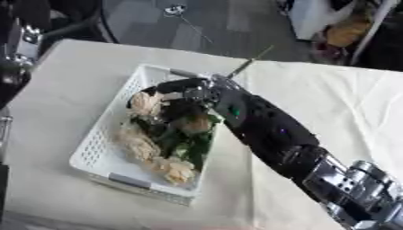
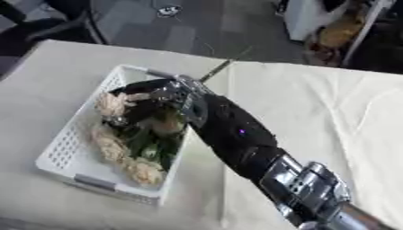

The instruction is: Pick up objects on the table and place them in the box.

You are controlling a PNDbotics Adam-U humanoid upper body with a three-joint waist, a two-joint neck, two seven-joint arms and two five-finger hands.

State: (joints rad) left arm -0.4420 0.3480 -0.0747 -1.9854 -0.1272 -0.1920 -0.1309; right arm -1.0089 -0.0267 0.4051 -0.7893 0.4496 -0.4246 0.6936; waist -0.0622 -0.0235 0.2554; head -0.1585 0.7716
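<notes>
A white perforated basket (image 1: 102,148) lies on the cloth-covered table and holds several pale peach artificial roses (image 1: 141,146) with green leaves (image 1: 193,146). My right arm comes in from the lower right, and my right hand (image 1: 182,92) hangs over the basket's far end. Its fingers are open by a rose stem. That rose's pale head (image 1: 145,104) sits just left of the hand, at the fingertips. The thin stem (image 1: 248,64) pokes out behind the hand toward the upper right. My left hand shows only in part, at the left edge of the left eye view.
The table wears a cream cloth (image 2: 330,103) with open room to the basket's right. A black and silver part (image 1: 20,45) of my left arm stands at the left edge. Dark floor, a chair and cluttered boxes (image 2: 338,31) lie beyond the far edge.
</notes>
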